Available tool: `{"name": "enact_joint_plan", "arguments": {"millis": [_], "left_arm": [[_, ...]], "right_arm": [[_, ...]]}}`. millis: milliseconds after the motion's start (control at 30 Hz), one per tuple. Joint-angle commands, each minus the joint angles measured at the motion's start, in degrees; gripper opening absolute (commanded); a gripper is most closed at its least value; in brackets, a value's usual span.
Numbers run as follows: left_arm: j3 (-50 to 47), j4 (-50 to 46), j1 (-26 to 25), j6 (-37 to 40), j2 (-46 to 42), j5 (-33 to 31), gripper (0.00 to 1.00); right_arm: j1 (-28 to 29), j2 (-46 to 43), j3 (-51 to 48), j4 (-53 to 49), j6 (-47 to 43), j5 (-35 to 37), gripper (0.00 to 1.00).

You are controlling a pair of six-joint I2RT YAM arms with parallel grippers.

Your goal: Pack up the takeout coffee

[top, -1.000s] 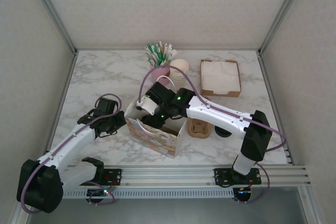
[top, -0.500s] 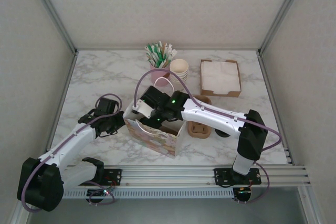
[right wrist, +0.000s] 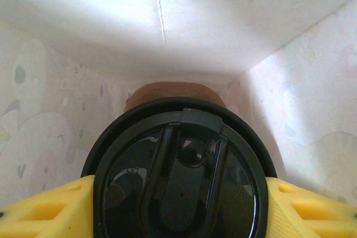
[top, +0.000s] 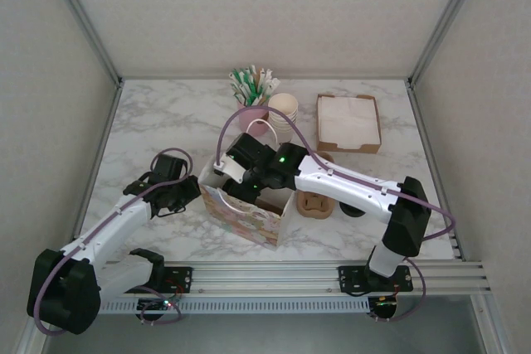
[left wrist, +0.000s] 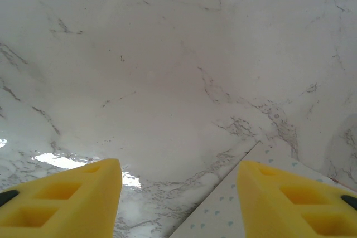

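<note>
R end effector (right wrist: 178, 187) is down inside the paper bag (top: 242, 215). Its yellow fingers (right wrist: 47, 210) are clamped on either side of the takeout coffee (right wrist: 178, 171), pressing on the black lid's rim. Coffee sits upright inside the bag, lid facing the wrist cam.

Room is tight: bag walls close in on L & R of the lid, w/ a bit more gap on the far side. There a brown item (right wrist: 174, 90) lies low in the bag; can't tell what it is. Cup body is hidden under the lid, so can't tell if it rests on the bag floor.

Top view: bag stands near front-centre of the marble worktop (top: 158, 122), mouth open upward. R arm's wrist covers most of the opening, so fingertips & cup are hidden from above.

L end effector (left wrist: 178, 193) is just beside the bag's L side, low over the worktop, fingers spread wide w/ nothing btw them. A pale printed bag panel cuts into the lower R of its cam view. Can't tell if it touches the bag.

Open worktop lies L of & behind the bag. Close on the bag's R are:
- a cardboard cup carrier (top: 316, 202), partly under the R arm
- black lids (top: 354, 207), mostly hidden by the arm

Along the back:
- straws in a pink holder (top: 253, 93)
- cream cup stack (top: 283, 109)
- napkin tray (top: 348, 122)
</note>
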Motion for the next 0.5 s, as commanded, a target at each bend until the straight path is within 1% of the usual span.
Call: {"name": "enact_joint_plan", "arguments": {"millis": [0,200,467], "left_arm": [[-0.12,-0.52,0.41,-1.04,-0.62,0.0,0.56],[-0.17,-0.51,0.45,-0.9,-0.58,-0.09,0.56],[-0.3,-0.38,0.42,-1.03,-0.53,-0.06,0.56]], "right_arm": [[0.19,0.52,0.5,-1.39,-0.97,2.13,0.54],[0.18,4.57,-0.37,-3.68,-0.8,1.69,0.54],[0.15,5.09,-3.21,-4.07,-0.38,-1.32,0.54]]}}
